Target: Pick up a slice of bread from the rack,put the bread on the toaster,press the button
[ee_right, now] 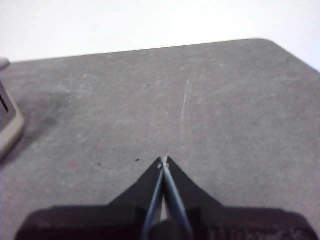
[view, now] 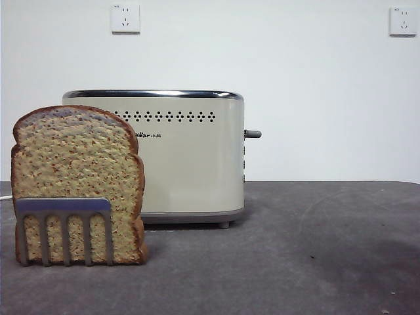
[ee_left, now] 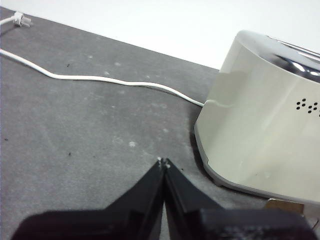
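The slice of bread (view: pixel 75 177) stands upright in the small steel rack (view: pixel 63 226) at the front left of the table. The cream toaster (view: pixel 190 157) stands just behind and to the right of it, its grey lever (view: pixel 253 134) on the right side. The toaster also shows in the left wrist view (ee_left: pixel 260 120). My left gripper (ee_left: pixel 163 162) is shut and empty above the mat beside the toaster's end. My right gripper (ee_right: pixel 163 161) is shut and empty above bare mat, with only a toaster corner (ee_right: pixel 7 125) at its view's edge. Neither gripper shows in the front view.
The toaster's white cord (ee_left: pixel 100 80) runs across the grey mat (view: pixel 315 249) away from the toaster to a plug (ee_left: pixel 21 20). Two wall sockets (view: pixel 125 18) sit on the white wall behind. The mat's rounded corner (ee_right: pixel 270 45) shows in the right wrist view.
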Robot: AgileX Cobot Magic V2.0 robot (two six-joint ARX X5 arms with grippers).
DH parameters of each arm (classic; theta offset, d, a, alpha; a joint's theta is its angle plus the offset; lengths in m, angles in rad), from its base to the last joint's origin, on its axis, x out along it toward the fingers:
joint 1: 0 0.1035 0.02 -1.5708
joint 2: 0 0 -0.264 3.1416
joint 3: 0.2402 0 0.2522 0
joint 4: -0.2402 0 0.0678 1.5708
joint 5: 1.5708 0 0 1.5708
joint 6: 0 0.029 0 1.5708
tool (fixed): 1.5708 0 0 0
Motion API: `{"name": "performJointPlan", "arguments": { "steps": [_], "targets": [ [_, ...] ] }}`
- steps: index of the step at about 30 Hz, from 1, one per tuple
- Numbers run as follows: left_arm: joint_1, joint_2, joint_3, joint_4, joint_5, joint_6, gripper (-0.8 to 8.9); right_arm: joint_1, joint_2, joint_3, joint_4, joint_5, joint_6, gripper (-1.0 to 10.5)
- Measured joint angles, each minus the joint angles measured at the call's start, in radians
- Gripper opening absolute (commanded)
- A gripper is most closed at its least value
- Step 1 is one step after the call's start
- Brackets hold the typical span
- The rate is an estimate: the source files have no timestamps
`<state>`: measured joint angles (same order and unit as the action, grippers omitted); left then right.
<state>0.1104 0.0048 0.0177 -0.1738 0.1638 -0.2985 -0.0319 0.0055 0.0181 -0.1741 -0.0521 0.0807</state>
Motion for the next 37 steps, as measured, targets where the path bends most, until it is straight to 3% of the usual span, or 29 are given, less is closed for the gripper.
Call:
{"name": "performJointPlan", "arguments": {
  "steps": [6,12,16,20,25,31,37],
  "targets": [
    [0.000,0.000,0.000,0.000,0.016,-0.029,-0.06,0.000,0.000,0.000,0.000,0.000,0.226,0.0],
    [0.000,0.000,0.003,0.002,0.095,-0.036,-0.08,0.000,0.000,0.008,-0.010,-0.072,0.319,-0.1],
    [0.000,0.001,0.054,-0.022,0.106,-0.037,-0.08,0.000,0.013,0.059,-0.019,-0.079,0.343,-0.1],
    [0.000,0.003,0.156,-0.048,0.140,-0.037,-0.08,0.000,0.058,0.163,-0.013,-0.081,0.348,-0.1],
    [0.000,0.037,0.269,-0.071,0.210,-0.035,-0.08,0.000,0.178,0.299,-0.021,-0.146,0.328,-0.1],
    [0.000,0.140,0.424,-0.153,0.317,0.022,-0.08,0.000,0.378,0.490,-0.115,-0.290,0.250,-0.1],
    [0.000,0.292,0.586,-0.324,0.452,0.168,-0.08,0.000,0.568,0.713,-0.280,-0.481,0.111,-0.1]
  ]
}}
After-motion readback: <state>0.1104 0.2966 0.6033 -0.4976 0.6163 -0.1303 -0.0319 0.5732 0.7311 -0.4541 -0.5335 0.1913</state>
